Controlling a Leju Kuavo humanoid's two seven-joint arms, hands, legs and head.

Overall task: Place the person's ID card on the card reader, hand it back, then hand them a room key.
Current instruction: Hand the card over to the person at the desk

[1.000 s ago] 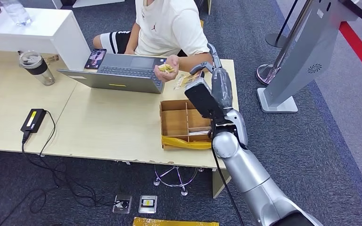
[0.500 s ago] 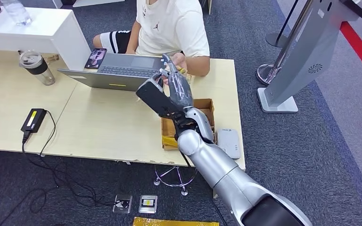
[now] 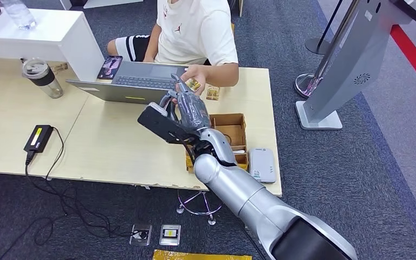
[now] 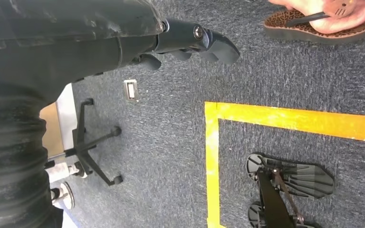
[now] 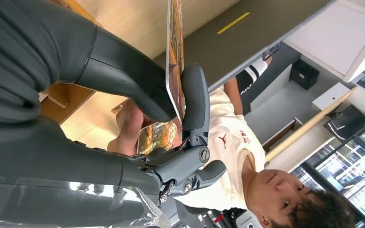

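Observation:
My right hand hovers over the table just in front of the laptop. It pinches a thin card with a yellow-orange print between thumb and finger, seen edge-on in the right wrist view. Just beyond it, the seated person's hand holds a similar card. Another card lies on the table beside that hand. The white card reader sits near the table's right front corner. My left hand hangs over the carpet with nothing in it, its fingers apart.
A brown divided box stands between my right arm and the card reader. A lidded cup and a black power adapter with its cable lie at the left. A grey kiosk stand rises right of the table.
My right arm has swung left across the table, from over the box to in front of the laptop. The card reader has come into view. The person's hand has stayed near the laptop.

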